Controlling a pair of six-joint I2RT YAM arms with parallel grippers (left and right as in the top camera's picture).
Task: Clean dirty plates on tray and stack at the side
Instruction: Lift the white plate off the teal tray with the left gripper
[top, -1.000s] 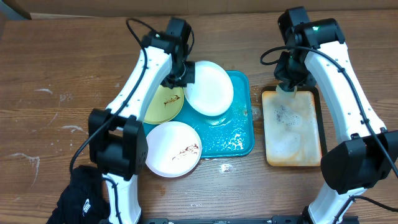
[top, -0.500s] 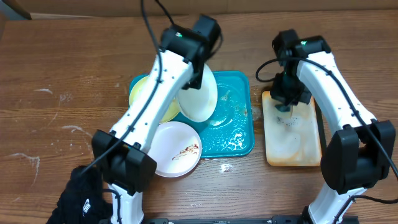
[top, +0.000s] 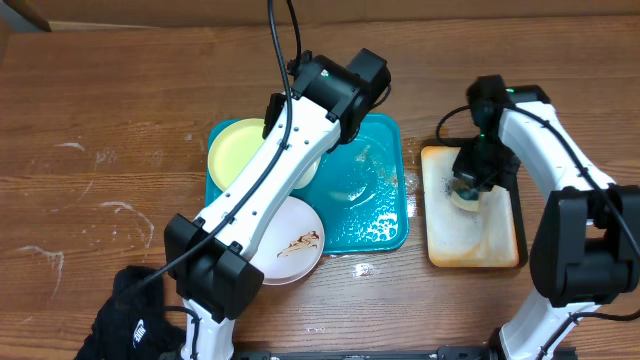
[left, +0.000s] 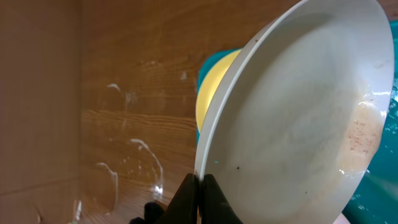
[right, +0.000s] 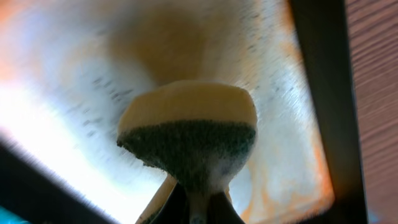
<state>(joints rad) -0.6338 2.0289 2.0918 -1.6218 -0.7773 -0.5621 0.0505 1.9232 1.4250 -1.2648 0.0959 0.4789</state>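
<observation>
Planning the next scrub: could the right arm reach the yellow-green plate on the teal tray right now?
Probably not directly. The left hand holds a white plate tilted over the tray, between the right hand with its sponge and the yellow-green plate.

No readable text anywhere; a small white mark on the black cloth (top: 125, 320) is illegible

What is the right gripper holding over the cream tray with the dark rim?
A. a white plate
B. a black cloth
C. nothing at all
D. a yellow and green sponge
D: in the right wrist view the right gripper is shut on a sponge, yellow on one side and dark green on the other, above the soapy cream tray.
</observation>
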